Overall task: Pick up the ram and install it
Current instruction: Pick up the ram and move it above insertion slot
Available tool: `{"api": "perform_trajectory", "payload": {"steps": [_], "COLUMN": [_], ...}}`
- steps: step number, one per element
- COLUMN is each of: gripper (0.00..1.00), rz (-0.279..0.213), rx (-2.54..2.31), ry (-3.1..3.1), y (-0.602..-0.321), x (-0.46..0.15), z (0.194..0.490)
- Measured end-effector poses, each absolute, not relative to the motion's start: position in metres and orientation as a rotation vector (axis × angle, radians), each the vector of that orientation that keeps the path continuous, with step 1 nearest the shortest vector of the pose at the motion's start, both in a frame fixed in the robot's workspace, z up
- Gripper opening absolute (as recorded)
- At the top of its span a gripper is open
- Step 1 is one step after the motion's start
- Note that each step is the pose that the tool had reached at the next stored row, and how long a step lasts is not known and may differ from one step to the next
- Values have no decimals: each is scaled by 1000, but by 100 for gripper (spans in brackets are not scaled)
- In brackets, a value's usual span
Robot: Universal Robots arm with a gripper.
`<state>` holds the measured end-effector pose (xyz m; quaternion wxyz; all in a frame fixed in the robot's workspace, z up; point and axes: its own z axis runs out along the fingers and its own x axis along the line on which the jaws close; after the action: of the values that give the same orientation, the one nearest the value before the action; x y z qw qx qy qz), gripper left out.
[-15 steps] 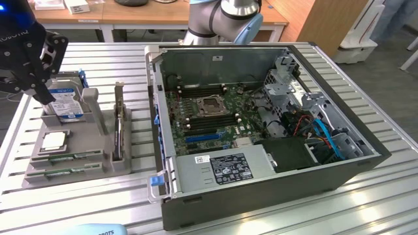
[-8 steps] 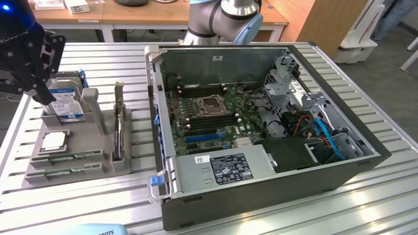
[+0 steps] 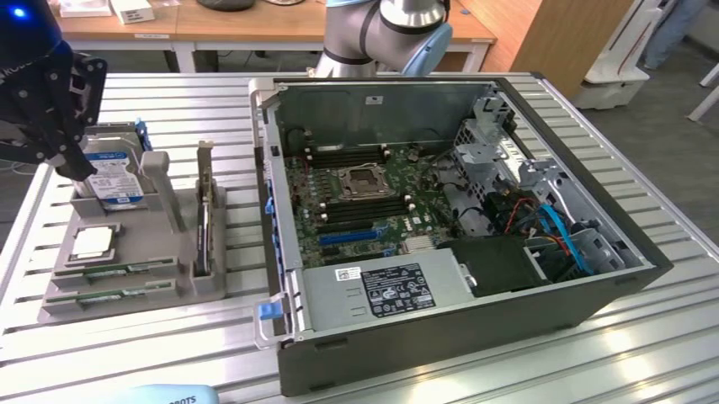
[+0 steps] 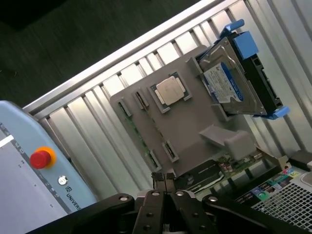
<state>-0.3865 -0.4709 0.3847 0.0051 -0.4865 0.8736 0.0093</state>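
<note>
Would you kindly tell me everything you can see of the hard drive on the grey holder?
The hard drive is a flat silver metal box with a blue-and-white label on its face. A blue plastic carrier frames its edges. It stands on edge, tilted, in a slot at one end of the grey holder, near the square processor chip. Only carrier and holder touch it; the shut pincer is apart.

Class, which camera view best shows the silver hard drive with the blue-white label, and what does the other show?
The wrist view: the silver hard drive is wholly in view in its blue carrier, label facing the camera. The exterior view shows the drive propped in the grey tray, one edge partly behind the black gripper.
</note>
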Motion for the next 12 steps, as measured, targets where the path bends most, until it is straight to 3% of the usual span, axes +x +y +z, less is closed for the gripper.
{"api": "perform_trajectory", "payload": {"steps": [12], "gripper": [10], "rz": [30], "rx": [-1713], "ry": [2623], "y": [-471], "x": [-387], "z": [383]}}
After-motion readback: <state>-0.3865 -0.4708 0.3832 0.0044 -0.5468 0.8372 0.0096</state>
